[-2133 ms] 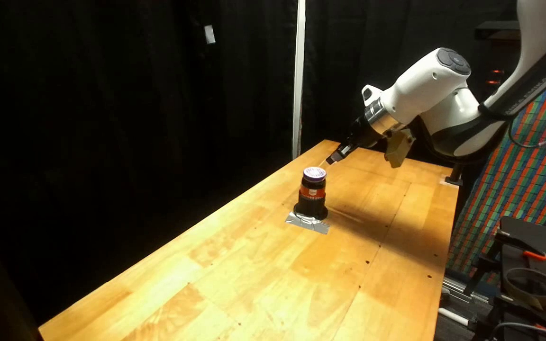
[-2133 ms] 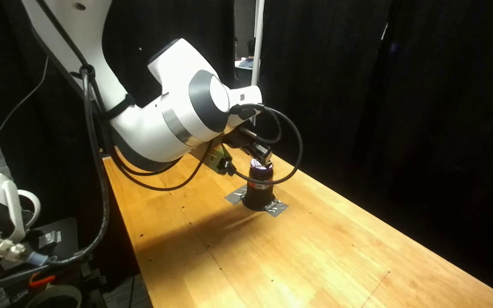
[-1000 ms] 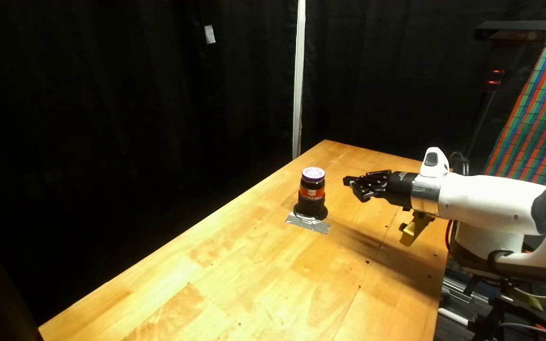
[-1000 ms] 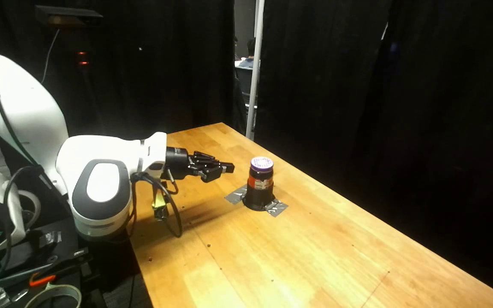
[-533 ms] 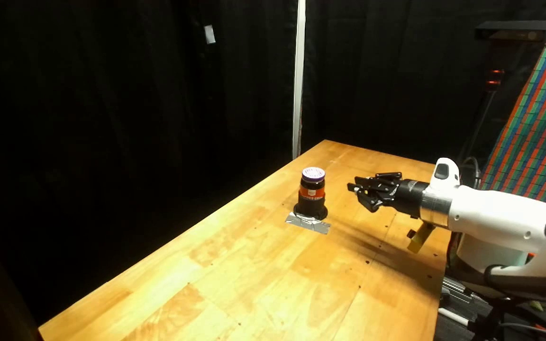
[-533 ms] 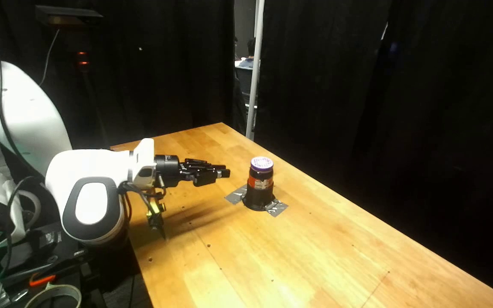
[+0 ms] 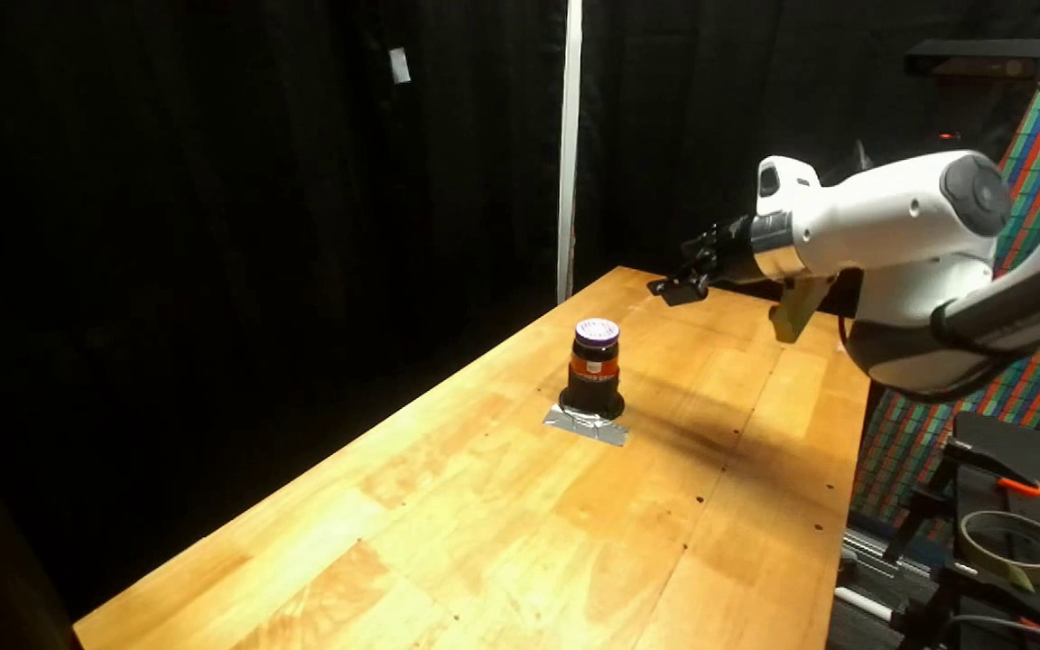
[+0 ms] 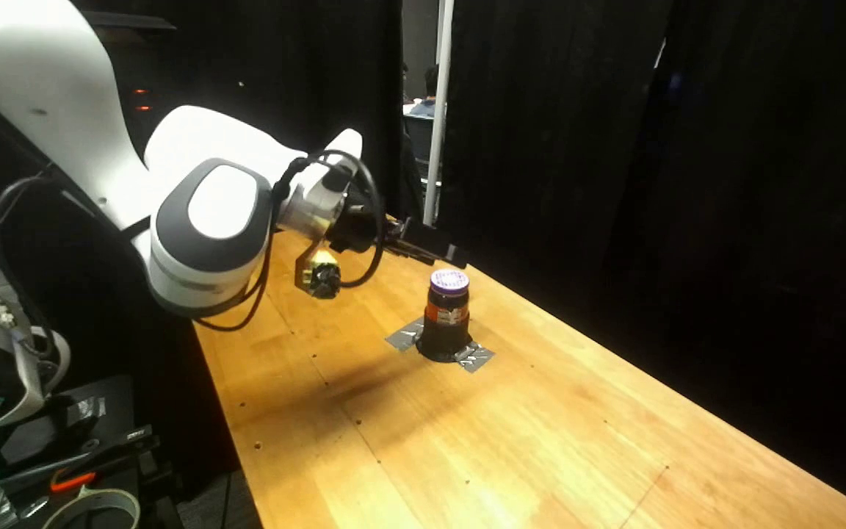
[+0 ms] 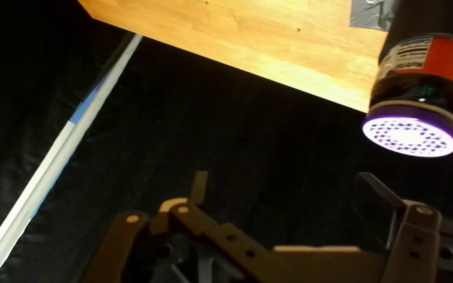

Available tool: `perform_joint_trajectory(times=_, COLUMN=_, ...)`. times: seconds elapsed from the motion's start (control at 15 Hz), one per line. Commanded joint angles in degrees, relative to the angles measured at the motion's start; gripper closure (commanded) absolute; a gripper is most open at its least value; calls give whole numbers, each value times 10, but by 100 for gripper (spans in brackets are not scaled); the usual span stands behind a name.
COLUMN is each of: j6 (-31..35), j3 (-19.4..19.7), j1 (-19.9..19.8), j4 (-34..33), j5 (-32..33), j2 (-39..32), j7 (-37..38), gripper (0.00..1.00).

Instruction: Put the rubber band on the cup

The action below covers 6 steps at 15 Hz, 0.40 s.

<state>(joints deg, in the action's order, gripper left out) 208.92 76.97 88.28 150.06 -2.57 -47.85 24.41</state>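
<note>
The cup (image 7: 594, 368) is a dark jar with an orange label and a purple-rimmed white lid, upright in a black base taped to the wooden table. In the wrist view the cup (image 9: 419, 88) is at the upper right, lid toward me. A thin tan ring, which looks like the rubber band (image 9: 403, 102), circles its neck right under the lid. My gripper (image 9: 289, 188) is open, its fingers wide apart and nothing between them. In an exterior view the gripper (image 7: 672, 291) hangs above lid height, to one side of the cup and apart from it.
Silver tape (image 7: 588, 425) holds the base to the table (image 7: 484, 542). A dark curtain and a pale pole (image 7: 569, 153) stand behind the table's far edge. On a side cart, a tape roll (image 7: 1014, 546) lies near an orange-handled tool (image 7: 1021, 487).
Two seconds ago the shut gripper stretched a thin band from the lid. It then drew back low beside the cup, opened, and has since risen. The cup has stayed put.
</note>
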Motion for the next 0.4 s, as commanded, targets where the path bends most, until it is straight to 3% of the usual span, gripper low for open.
perform_joint_trajectory(times=0.0, j6=-162, j3=118, j1=62, j4=-19, j5=100, j2=129, j7=-83, gripper=0)
perform_joint_trajectory(times=0.07, j6=-210, j3=131, j1=80, j4=-29, j5=55, j2=160, j7=-150, gripper=0)
perform_joint_trajectory(times=0.27, j6=-355, j3=215, j1=168, j4=-68, j5=27, j2=181, j7=-190, gripper=0)
perform_joint_trajectory(times=0.33, j6=-288, j3=166, j1=114, j4=-48, j5=24, j2=151, j7=-173, gripper=0)
